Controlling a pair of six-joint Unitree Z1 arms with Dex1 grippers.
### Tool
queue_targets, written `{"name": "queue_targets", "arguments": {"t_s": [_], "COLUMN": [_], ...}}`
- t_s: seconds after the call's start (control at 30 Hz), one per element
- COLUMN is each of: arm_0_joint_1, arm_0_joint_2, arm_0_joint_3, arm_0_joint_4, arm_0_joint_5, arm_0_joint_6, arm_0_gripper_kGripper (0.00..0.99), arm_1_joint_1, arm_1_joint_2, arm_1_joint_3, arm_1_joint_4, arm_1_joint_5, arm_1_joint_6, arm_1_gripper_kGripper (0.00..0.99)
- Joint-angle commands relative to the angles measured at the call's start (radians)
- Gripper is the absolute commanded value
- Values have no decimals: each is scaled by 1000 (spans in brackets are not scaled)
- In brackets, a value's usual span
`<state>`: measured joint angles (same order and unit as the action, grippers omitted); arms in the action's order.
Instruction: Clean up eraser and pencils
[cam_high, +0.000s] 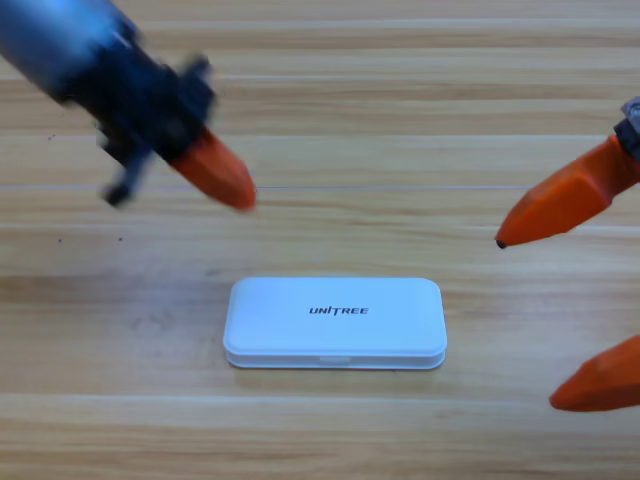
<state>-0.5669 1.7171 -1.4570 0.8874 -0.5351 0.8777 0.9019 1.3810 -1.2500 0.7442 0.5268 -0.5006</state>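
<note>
The white case (335, 322) is shut on the table (400, 100), contents hidden. The left gripper (232, 190) is clenched, empty, held far-left; the right gripper (535, 320) is parked wide apart.

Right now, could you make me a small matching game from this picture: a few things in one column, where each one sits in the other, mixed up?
Things:
1. left end effector
2. right end effector
3. white case
4. wooden table

Places or states:
A. lies shut and flat in the lower middle, printed side up
B. upper left, raised above and to the left of the case, touching nothing
C. waits at the right edge, partly cut off, orange jaws wide apart
D. lies under everything, running across the whole view

Pairs: 1-B, 2-C, 3-A, 4-D
</note>
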Motion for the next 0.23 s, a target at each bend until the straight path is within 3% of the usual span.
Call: {"name": "queue_targets", "arguments": {"t_s": [0.03, 0.23], "arm_0_joint_1": [-80, -82], "arm_0_joint_2": [-211, -221], "arm_0_joint_3": [27, 107], "arm_0_joint_4": [51, 39], "arm_0_joint_5": [26, 37], "arm_0_joint_6": [-69, -68], "arm_0_gripper_kGripper": [0, 0], "arm_1_joint_1": [-20, -20], "arm_1_joint_2": [16, 16], "arm_1_joint_3": [24, 24], "arm_1_joint_4": [-29, -29], "arm_1_joint_5": [10, 9], "arm_1_joint_6": [13, 13], "arm_1_gripper_kGripper": [990, 990]}}
